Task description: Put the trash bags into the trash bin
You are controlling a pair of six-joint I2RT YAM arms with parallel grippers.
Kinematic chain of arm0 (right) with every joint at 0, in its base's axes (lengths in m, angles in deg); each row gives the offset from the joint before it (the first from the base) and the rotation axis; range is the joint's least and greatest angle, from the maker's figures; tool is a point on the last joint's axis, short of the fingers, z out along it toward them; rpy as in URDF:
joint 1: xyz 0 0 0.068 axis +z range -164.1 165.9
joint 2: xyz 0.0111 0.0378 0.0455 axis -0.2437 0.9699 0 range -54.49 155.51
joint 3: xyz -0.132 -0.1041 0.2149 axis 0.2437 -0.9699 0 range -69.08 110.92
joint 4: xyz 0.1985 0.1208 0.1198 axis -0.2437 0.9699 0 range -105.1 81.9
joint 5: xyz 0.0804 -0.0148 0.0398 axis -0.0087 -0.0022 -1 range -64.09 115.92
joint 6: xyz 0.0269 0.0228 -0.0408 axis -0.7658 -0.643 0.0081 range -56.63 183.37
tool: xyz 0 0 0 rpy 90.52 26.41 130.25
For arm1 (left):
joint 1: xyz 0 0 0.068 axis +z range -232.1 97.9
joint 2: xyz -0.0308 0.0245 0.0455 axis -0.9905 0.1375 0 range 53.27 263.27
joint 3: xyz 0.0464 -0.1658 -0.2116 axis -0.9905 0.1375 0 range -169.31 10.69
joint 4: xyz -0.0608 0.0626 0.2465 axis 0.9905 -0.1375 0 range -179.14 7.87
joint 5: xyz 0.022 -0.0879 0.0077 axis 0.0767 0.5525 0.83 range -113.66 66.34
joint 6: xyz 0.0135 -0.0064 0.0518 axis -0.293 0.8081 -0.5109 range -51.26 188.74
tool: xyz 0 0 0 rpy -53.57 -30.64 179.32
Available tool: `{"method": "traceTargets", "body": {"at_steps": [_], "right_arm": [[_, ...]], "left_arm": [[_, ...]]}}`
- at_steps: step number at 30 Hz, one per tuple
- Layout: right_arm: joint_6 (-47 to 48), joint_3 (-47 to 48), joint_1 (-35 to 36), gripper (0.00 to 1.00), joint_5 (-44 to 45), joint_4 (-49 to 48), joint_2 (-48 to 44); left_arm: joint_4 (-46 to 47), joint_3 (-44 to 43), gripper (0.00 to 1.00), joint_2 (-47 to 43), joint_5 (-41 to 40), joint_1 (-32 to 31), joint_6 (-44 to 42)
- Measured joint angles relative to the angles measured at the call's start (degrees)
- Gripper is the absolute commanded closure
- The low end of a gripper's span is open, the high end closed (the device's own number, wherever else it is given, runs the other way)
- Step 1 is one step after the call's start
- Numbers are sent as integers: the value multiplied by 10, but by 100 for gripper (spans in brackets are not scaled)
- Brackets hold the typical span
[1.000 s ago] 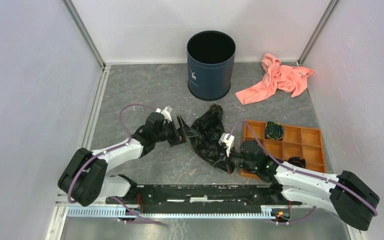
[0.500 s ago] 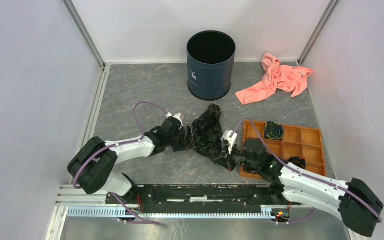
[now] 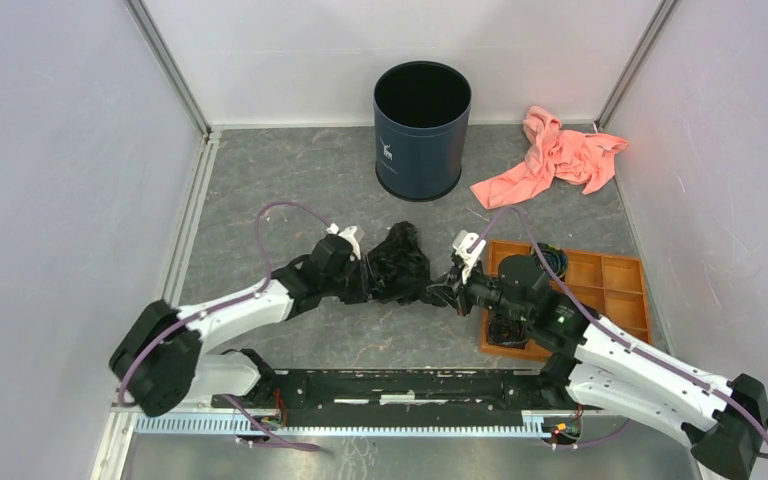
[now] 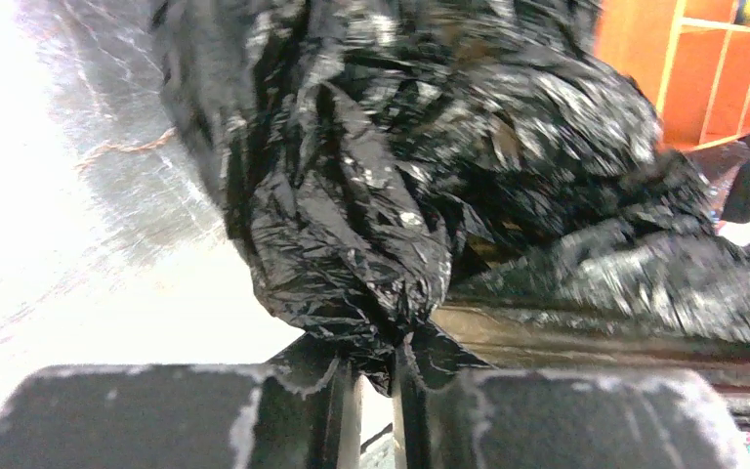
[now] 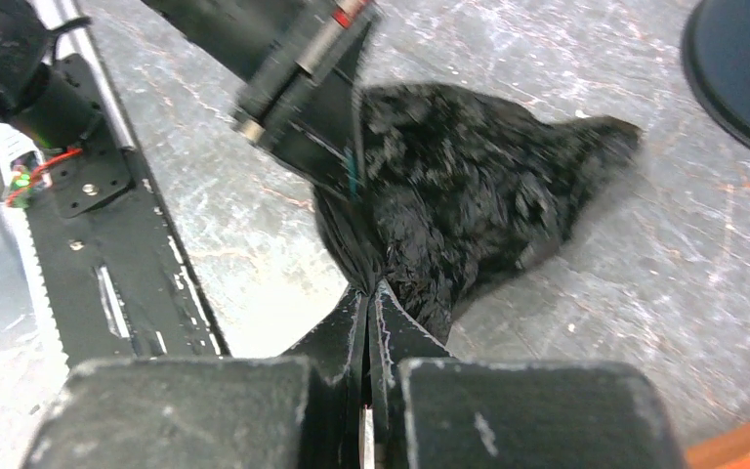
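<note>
Glossy wrinkly blk plastic bag

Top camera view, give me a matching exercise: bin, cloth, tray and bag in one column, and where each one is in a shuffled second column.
1 bin
2 cloth
3 tray
4 bag

A crumpled in the far right corner
B pinched between the left gripper and the right gripper
C upright at the back, in the middle
D flat at the near right

Pairs: 1-C, 2-A, 3-D, 4-B
</note>
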Motion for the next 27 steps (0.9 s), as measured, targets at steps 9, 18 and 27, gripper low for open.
{"method": "traceTargets", "body": {"at_steps": [9, 18, 27], "right_arm": [[44, 45, 0, 92, 20, 59, 7], [25, -12, 3, 100, -19, 3, 48], [-26, -88, 6, 100, 38, -45, 36]], "left_arm": [[-165, -96, 85, -190, -60, 0, -39], [-207, -106, 93, -258, -93, 0, -42], [-252, -89, 79, -290, -163, -3, -41]]}}
